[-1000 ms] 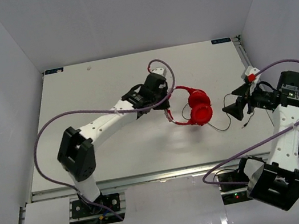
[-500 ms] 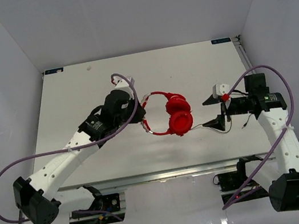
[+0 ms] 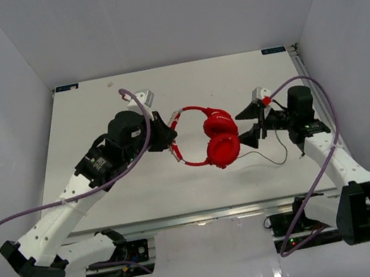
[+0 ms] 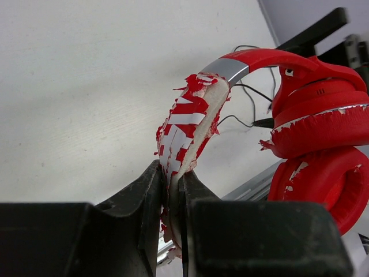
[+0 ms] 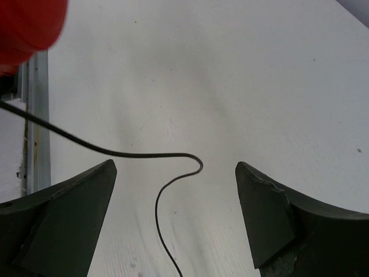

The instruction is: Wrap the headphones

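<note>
The red headphones (image 3: 217,138) hang well above the table's middle, earcups stacked to the right and the headband looping left. My left gripper (image 3: 169,138) is shut on the headband's worn, peeling padding (image 4: 190,124); the earcups (image 4: 323,133) show at the right of the left wrist view. My right gripper (image 3: 249,126) stands open just right of the earcups, one finger (image 3: 245,111) above the other. The thin dark cable (image 3: 275,160) trails right across the table. In the right wrist view the cable (image 5: 144,154) curls on the table between the open fingers, untouched, with a red earcup (image 5: 26,29) at the top left.
The white table (image 3: 94,111) is boxed in by white walls on the left, back and right. An aluminium rail (image 3: 184,217) runs along its near edge. Thick purple robot cables (image 3: 60,200) loop off both arms.
My left gripper has carried the headphones to the left by the headband. The right arm has swung left and now sits close beside the earcups, still open.
</note>
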